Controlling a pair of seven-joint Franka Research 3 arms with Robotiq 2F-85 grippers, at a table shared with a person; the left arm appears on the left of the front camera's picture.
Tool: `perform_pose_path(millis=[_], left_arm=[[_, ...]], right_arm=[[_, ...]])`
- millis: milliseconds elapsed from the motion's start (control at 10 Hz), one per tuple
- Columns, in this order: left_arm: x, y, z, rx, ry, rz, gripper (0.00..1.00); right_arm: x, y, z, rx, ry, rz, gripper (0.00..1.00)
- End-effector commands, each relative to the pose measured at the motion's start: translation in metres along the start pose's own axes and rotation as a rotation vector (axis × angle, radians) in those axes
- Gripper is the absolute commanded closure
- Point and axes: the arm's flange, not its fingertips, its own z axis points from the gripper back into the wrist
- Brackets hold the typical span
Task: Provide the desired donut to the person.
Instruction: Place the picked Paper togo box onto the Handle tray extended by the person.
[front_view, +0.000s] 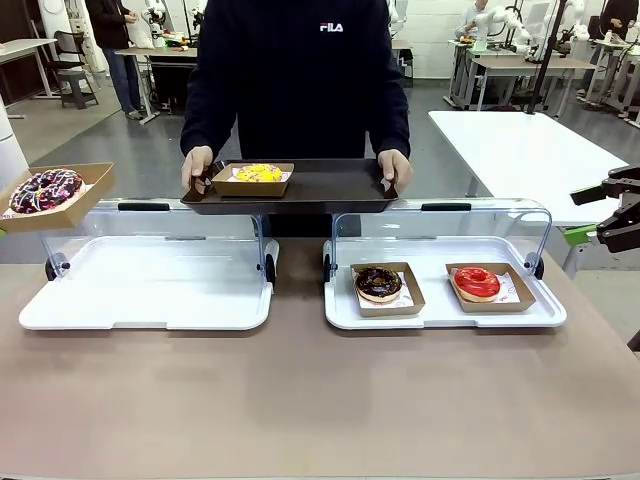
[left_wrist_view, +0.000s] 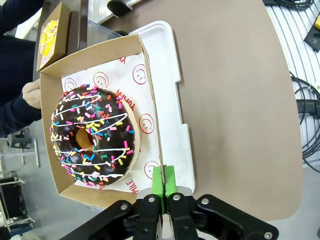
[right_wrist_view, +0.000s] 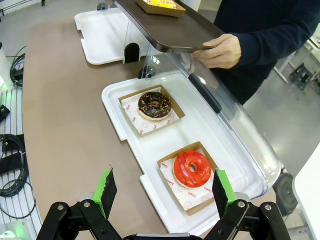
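Donut with chocolate icing and sprinkles (left_wrist_view: 92, 137) sits in a cardboard box (front_view: 88, 190), held up in the air at far left, above the left white tray (front_view: 140, 300). Person (front_view: 300, 70) in black sweatshirt stands across the table (front_view: 300, 400), both hands holding a dark serving tray (front_view: 330, 185) carrying a boxed yellow donut (front_view: 258, 173). Right white tray (front_view: 440, 312) has a chocolate donut (front_view: 378, 282) and a red donut (front_view: 477, 281), each boxed. Left gripper (left_wrist_view: 164, 187) fingers pinched on the box wall. Right gripper (right_wrist_view: 162, 192) fingers spread wide, empty, hovering off the right tray.
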Motion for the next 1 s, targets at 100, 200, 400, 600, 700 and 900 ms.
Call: perform_pose_path(millis=[100, 200, 400, 600, 700, 900], left_arm=[[-0.003, 0.001, 0.000, 0.011, 0.008, -0.008, 1.00], [-0.003, 0.001, 0.000, 0.011, 0.008, -0.008, 1.00], [-0.003, 0.001, 0.000, 0.011, 0.008, -0.008, 1.00], [0.036, 0.041, 0.014, -0.049, 0.027, 0.009, 0.99], [0.070, 0.077, 0.016, -0.101, 0.071, -0.026, 0.99], [0.139, 0.140, 0.003, -0.124, 0.102, -0.068, 0.99]], right_arm=[[-0.001, -0.002, -0.003, 0.001, -0.040, 0.006, 0.00], [-0.001, -0.002, -0.003, 0.001, -0.040, 0.006, 0.00], [-0.001, -0.002, -0.003, 0.001, -0.040, 0.006, 0.00], [-0.001, -0.002, -0.003, 0.001, -0.040, 0.006, 0.00], [-0.001, -0.002, -0.003, 0.001, -0.040, 0.006, 0.00], [-0.001, -0.002, -0.003, 0.001, -0.040, 0.006, 0.00]])
